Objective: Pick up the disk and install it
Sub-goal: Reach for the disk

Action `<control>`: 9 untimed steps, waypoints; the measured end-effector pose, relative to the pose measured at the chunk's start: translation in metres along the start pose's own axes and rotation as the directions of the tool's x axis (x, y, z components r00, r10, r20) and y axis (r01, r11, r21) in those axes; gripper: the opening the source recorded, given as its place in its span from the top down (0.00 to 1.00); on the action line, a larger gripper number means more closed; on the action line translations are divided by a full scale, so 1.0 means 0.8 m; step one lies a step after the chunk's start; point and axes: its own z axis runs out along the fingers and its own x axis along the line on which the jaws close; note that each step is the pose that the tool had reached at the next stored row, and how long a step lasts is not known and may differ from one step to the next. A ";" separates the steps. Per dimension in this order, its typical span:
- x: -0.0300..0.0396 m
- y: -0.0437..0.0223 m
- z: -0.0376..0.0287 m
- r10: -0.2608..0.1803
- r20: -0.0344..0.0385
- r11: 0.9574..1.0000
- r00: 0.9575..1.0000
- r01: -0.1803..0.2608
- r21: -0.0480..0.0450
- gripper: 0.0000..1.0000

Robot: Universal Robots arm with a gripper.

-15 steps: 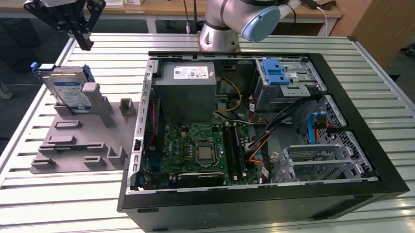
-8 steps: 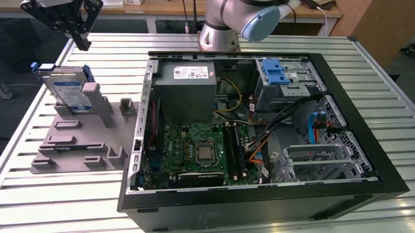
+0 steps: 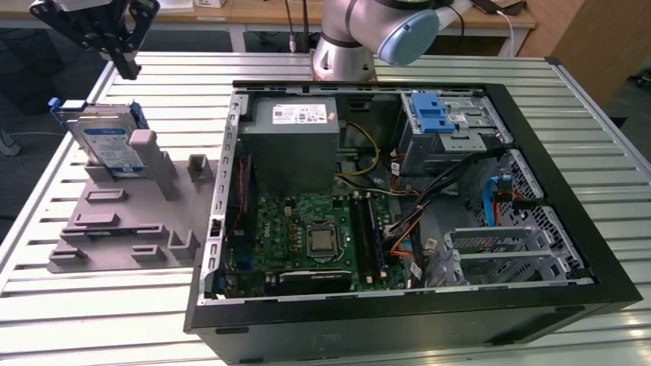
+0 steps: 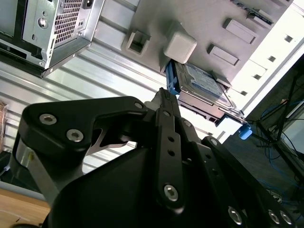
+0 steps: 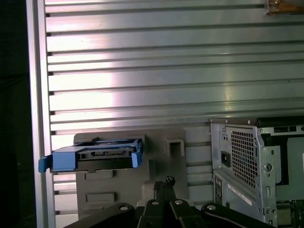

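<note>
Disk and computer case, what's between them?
In the exterior view, a tall grey block and a short grey block on the holder plate stand between the disk and the case.

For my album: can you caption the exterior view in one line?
Robot gripper hovers near the disk, propped in a grey holder beside an open computer case.

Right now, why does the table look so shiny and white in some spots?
In the first wrist view, light bounces off the metal table in a bright streak; in the second wrist view, glare whitens the table beside the disk, while the gripper looks dark; in the exterior view, lighting is uneven, with shadow inside the computer case.
</note>
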 end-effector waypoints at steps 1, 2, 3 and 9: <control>0.0005 0.0000 0.0000 0.000 0.000 1.000 1.000 0.000 0.000 0.89; 0.0010 -0.0001 0.0000 0.000 0.000 1.000 1.000 0.000 0.000 0.89; 0.0016 -0.0001 0.0001 0.000 0.000 1.000 1.000 0.000 0.000 0.89; 0.0044 -0.0003 0.0002 0.000 -0.001 1.000 1.000 0.000 0.000 0.89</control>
